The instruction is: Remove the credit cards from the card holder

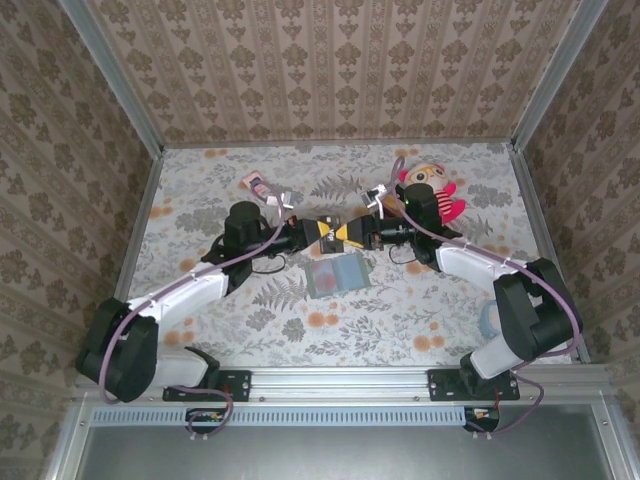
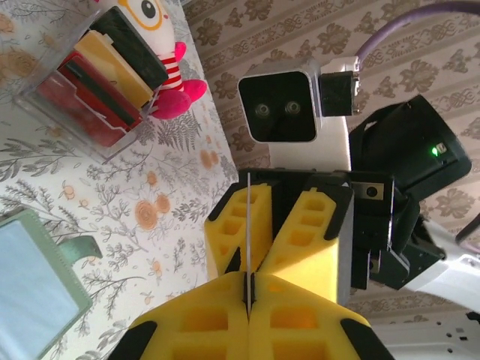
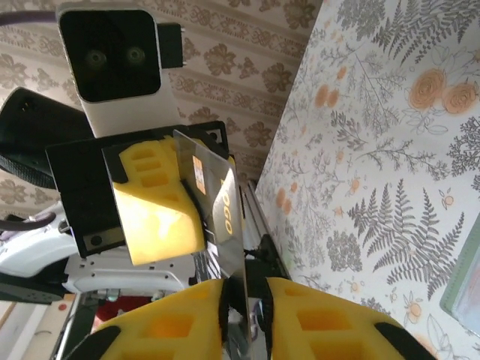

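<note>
Above the middle of the table my two grippers meet tip to tip. My left gripper (image 1: pixel 327 232) (image 2: pixel 247 283) is shut on a thin credit card (image 2: pixel 247 217), seen edge-on between its yellow fingers. The same card (image 3: pixel 219 211) shows a dark shiny face with gold letters. It stands between the pads of my right gripper (image 1: pixel 347 236) (image 3: pixel 247 292), whose jaws are slightly apart, with a gap on the card's right side. The grey-green card holder (image 1: pixel 336 275) (image 2: pixel 34 289) lies open flat on the table just below both grippers.
A clear box of red, tan and black blocks (image 2: pixel 94 82) and a doll (image 1: pixel 432 187) sit at the back right. At the back left lies a small pink-and-white packet (image 1: pixel 257 184). A pale blue object (image 1: pixel 489 320) rests by the right arm.
</note>
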Motion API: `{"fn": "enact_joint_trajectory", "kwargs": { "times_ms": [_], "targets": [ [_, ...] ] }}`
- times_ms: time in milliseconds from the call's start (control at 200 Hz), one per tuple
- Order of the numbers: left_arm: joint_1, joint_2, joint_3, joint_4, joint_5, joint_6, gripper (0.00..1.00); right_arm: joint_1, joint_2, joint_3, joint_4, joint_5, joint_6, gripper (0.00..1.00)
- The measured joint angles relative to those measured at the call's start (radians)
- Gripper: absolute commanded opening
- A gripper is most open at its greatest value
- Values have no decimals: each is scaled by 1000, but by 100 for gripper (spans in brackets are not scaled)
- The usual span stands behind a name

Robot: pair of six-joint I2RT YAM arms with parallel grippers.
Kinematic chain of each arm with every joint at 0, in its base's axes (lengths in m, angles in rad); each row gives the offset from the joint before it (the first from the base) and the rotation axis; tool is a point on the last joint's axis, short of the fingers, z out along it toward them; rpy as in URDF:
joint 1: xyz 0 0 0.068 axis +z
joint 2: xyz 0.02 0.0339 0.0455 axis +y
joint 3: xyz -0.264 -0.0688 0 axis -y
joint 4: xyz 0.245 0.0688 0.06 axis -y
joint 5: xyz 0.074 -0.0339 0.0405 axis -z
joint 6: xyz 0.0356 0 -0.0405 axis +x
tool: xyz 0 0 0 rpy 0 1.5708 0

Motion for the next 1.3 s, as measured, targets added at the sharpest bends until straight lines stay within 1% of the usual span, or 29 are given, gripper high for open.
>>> {"fn": "enact_joint_trajectory", "kwargs": {
  "times_ms": [125, 195, 275, 340, 380, 410, 455, 560, 600, 650, 710, 770, 860, 940, 1055, 1175, 1295],
  "targets": [
    [1, 31, -10, 56, 1, -48, 0, 14, 0, -23, 83, 45, 60, 24],
    [1, 39, -10, 84, 1, -73, 0, 14, -1, -40, 127, 68, 95, 22],
    [0, 42, -10, 100, 1, -92, 0, 18, -2, -62, 180, 80, 128, 15],
    [0, 45, -10, 102, 0, -103, 0, 21, -8, -73, 209, 91, 148, 7],
    [0, 47, -10, 103, -3, -106, 2, 21, -12, -74, 215, 98, 157, 3],
    [1, 48, -10, 105, -6, -110, 6, 21, -16, -74, 213, 102, 157, 0],
    [1, 48, -9, 106, -7, -114, 16, 21, -22, -74, 209, 105, 161, 0],
    [0, 47, -8, 60, -26, -115, 43, 24, -48, -73, 157, 129, 122, 0],
    [0, 47, -5, 19, -42, -102, 54, 24, -64, -71, 111, 143, 90, 0],
    [0, 40, 4, -53, -69, -73, 66, 24, -84, -56, 23, 165, 29, 0],
    [0, 26, 17, -151, -116, -35, 74, 21, -102, -19, -101, 202, -59, 0],
    [0, 3, 34, -269, -177, 5, 78, 17, -124, 30, -238, 256, -157, 0],
    [0, -35, 58, -435, -284, 71, 83, 8, -154, 122, -426, 371, -329, 0],
    [2, -71, 74, -560, -368, 125, 91, 3, -176, 185, -545, 476, -473, 0],
    [12, -122, 87, -698, -477, 183, 100, -1, -183, 248, -678, 623, -663, 0],
    [33, -174, 87, -808, -560, 221, 100, -17, -163, 313, -785, 752, -844, 0],
    [59, -212, 84, -872, -606, 246, 100, -52, -102, 408, -847, 822, -994, 0]
  ]
}}
